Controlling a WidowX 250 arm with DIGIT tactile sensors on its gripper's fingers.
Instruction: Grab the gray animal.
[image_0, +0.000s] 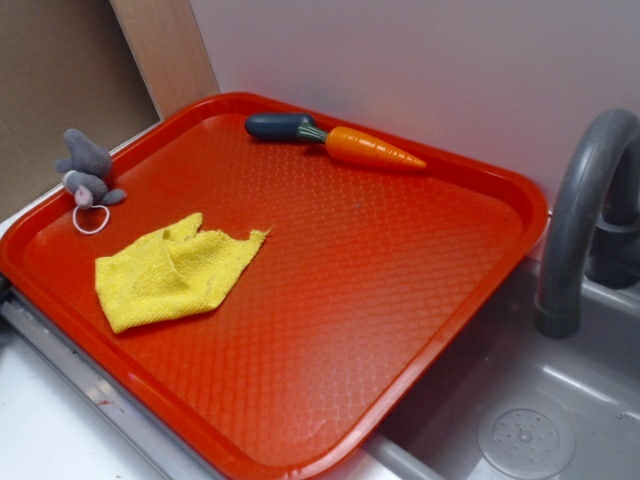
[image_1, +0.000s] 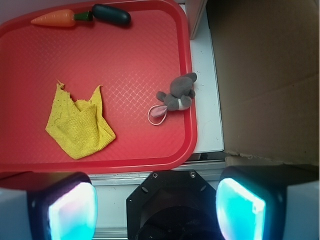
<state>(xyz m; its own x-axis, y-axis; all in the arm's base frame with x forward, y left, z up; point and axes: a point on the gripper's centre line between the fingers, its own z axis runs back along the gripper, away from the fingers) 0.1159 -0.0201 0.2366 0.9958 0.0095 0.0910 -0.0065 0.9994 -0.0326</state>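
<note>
Fingers (image_1: 155, 205) spread wide, empty, above fuzzy gray animal (image_1: 177, 94) on waffle-textured red tray (image_1: 125, 60)

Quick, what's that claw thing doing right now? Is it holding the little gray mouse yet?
Gripper: open, jaws spread wide and holding nothing. The gray mouse lies untouched at the edge of the red tray.

The pincer (image_1: 156, 200) hangs high with its two fingers (image_1: 70, 210) spread wide apart, holding nothing.
</note>
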